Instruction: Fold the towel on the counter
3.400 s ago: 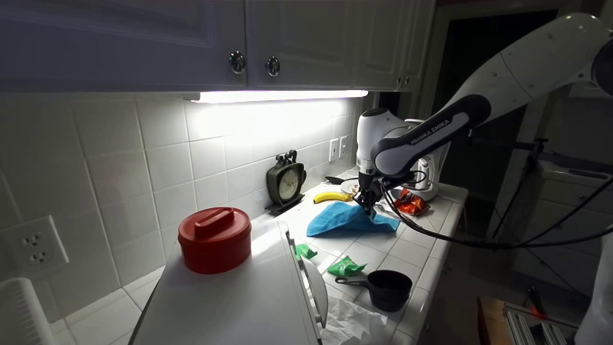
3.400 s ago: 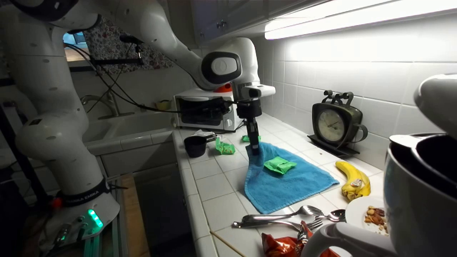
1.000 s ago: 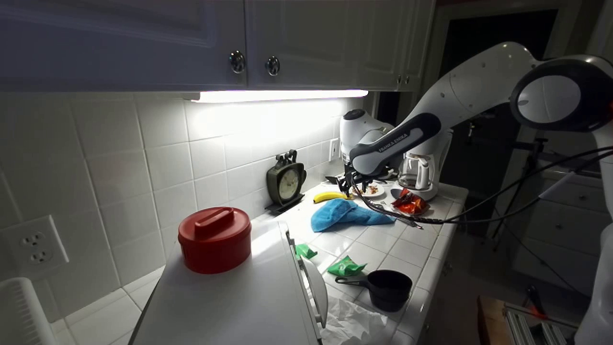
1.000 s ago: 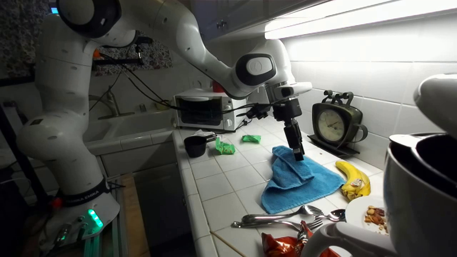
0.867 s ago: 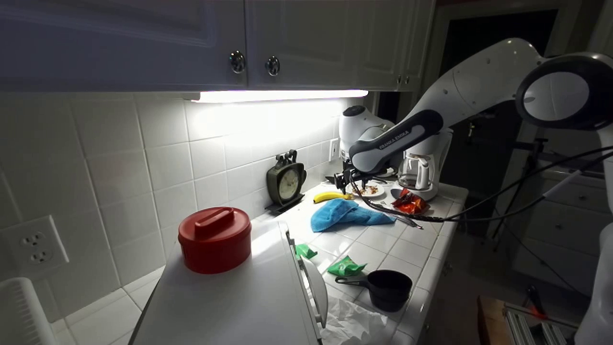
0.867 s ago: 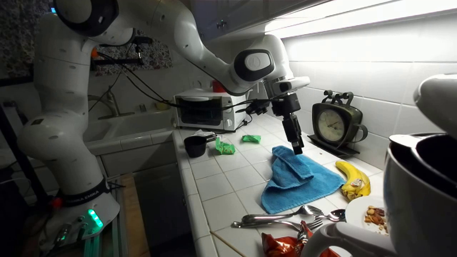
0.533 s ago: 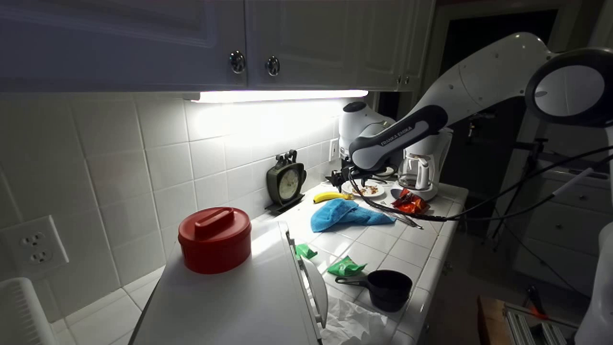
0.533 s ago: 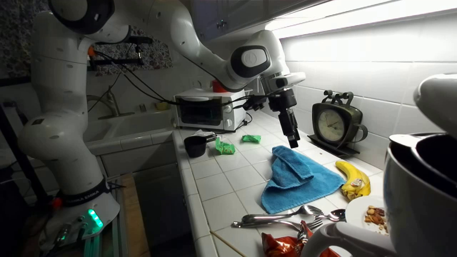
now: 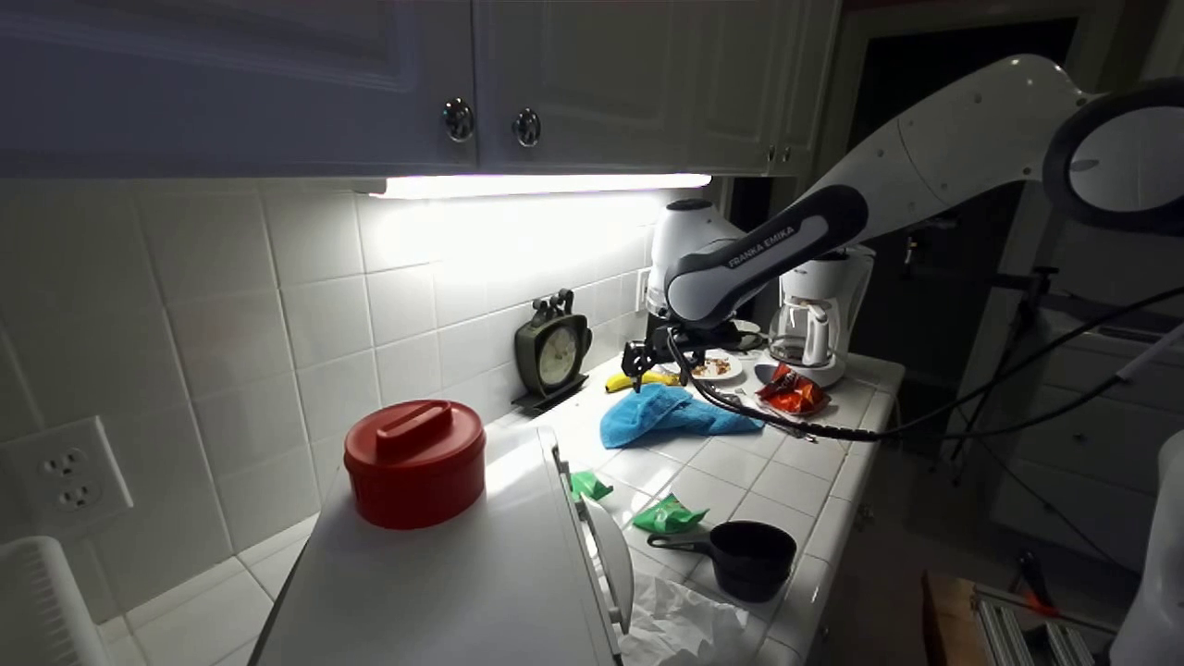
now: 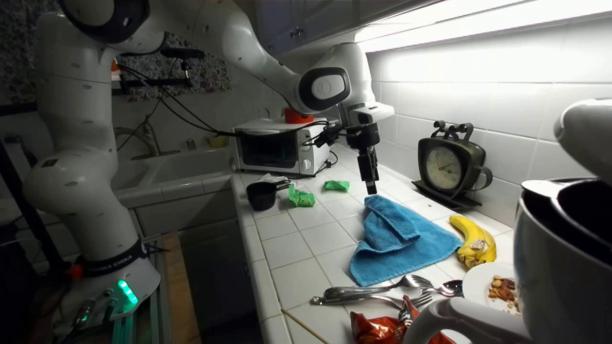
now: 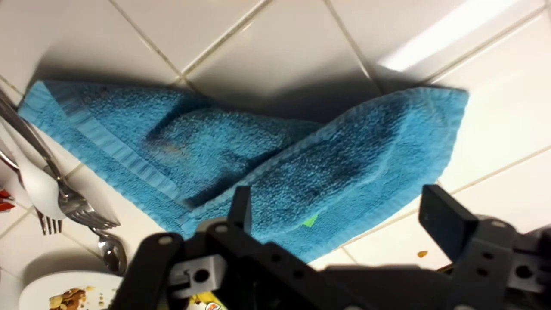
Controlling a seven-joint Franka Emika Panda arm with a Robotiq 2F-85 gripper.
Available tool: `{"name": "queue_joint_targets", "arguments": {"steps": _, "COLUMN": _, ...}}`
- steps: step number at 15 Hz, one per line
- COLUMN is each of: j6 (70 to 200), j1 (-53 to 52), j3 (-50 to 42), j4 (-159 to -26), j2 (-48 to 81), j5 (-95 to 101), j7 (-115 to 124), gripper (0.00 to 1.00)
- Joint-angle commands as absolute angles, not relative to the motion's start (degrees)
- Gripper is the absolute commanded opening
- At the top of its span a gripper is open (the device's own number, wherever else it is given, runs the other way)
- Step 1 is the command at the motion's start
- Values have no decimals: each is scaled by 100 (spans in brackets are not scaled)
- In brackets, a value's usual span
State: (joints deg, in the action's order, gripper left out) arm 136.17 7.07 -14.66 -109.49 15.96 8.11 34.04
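The blue towel (image 10: 425,258) lies on the white tiled counter (image 10: 296,272) with one corner folded over toward its middle. In the wrist view the towel (image 11: 327,176) shows a raised flap, and a bit of a green packet (image 11: 310,221) peeks out from under that flap. My gripper (image 11: 338,202) is open, its two fingers wide apart with nothing between them. In an exterior view the gripper (image 10: 372,190) hangs just above the towel's far edge, apart from it as far as I can tell; the towel also shows in another exterior view below the gripper (image 9: 638,370).
Beside the towel lie a banana (image 10: 473,241), forks (image 10: 382,289) and a plate (image 10: 473,282) of nuts. A clock (image 10: 447,165) stands against the wall. Green packets (image 10: 301,197), a black pan (image 10: 261,196) and a toaster oven (image 10: 270,148) stand farther off.
The gripper earlier held the towel's edge. That edge now lies folded over, mostly covering the green packet. The gripper has opened, risen and moved back toward the towel's far edge.
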Motion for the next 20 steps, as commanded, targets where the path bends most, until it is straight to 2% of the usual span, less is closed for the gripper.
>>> {"name": "queue_joint_targets", "arguments": {"steps": 1, "j6": 13331, "j1": 709, "j3": -1338, "j4": -11025, "j2": 1534, "j5": 355, "j7": 3421, "gripper": 100}}
{"name": "queue_joint_targets", "arguments": {"steps": 20, "j6": 13460, "j1": 639, "j3": -1365, "j4": -10394, "j2": 2515, "j5": 363, "j7": 3795, "gripper": 100}}
